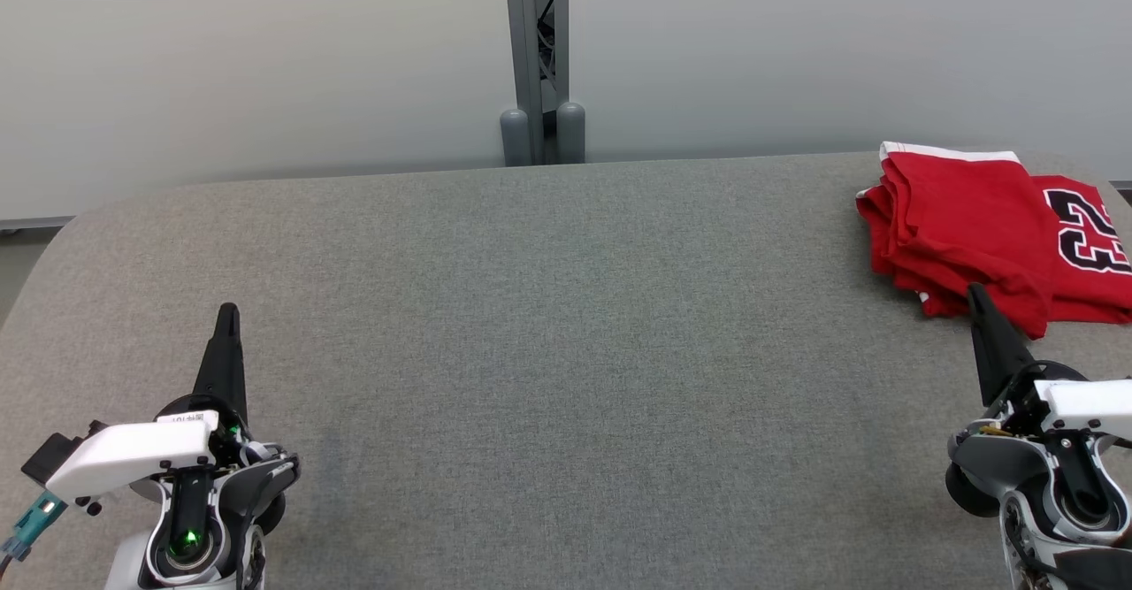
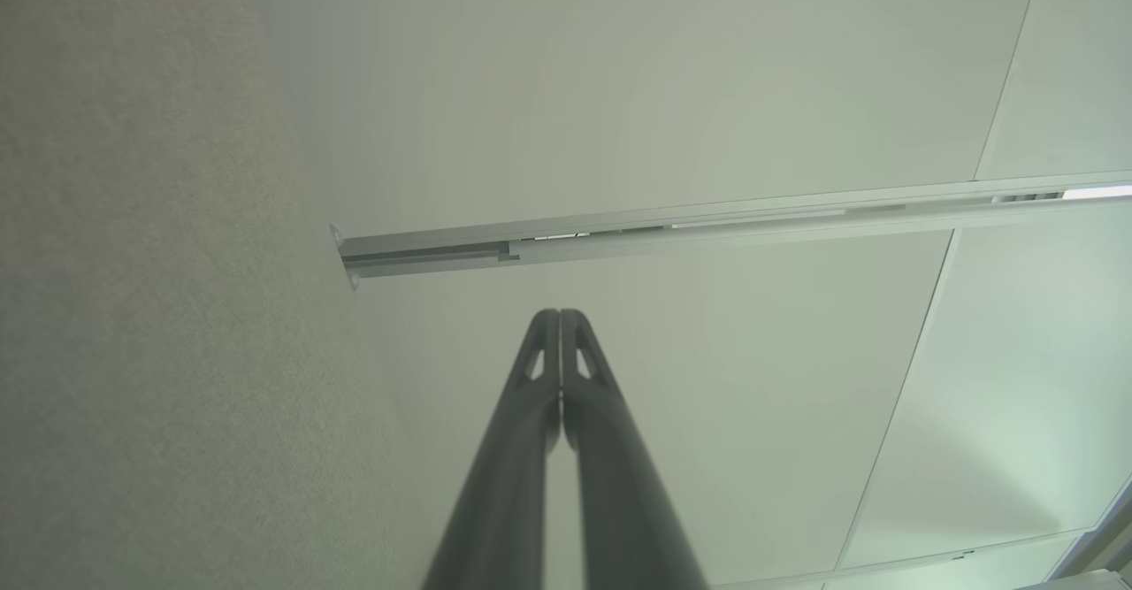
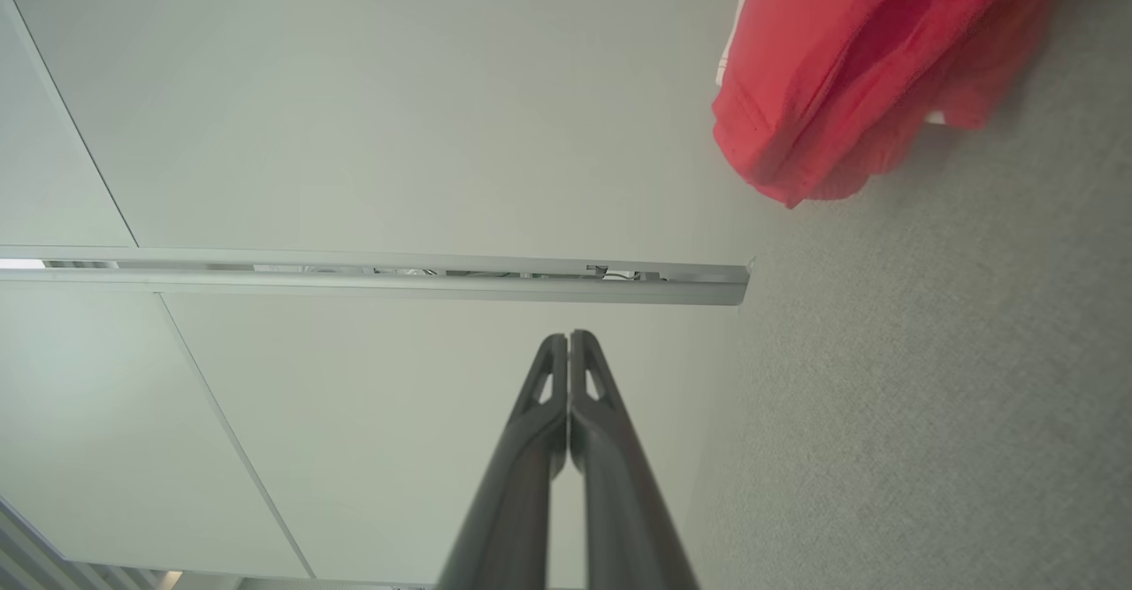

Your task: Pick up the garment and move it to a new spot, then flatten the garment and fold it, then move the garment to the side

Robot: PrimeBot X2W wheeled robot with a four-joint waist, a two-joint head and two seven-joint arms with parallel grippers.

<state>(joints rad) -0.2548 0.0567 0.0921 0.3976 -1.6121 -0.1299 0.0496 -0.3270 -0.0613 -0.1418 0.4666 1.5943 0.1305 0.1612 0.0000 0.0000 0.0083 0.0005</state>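
Both closed and empty, left hand (image 1: 227,310) and right hand (image 1: 974,290) idle near, folded garment (image 1: 964,218) parked far right, job apparently done

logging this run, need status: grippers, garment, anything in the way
Left gripper jaws shut, empty, low left. Right gripper jaws shut, empty, beside the garment. It lies red, folded, far right of table. Nothing in the way.

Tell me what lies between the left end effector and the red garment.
The stretch is bare: in the head view, grey fabric tabletop runs from the shut left end effector to the folded red fabric jersey at far right.
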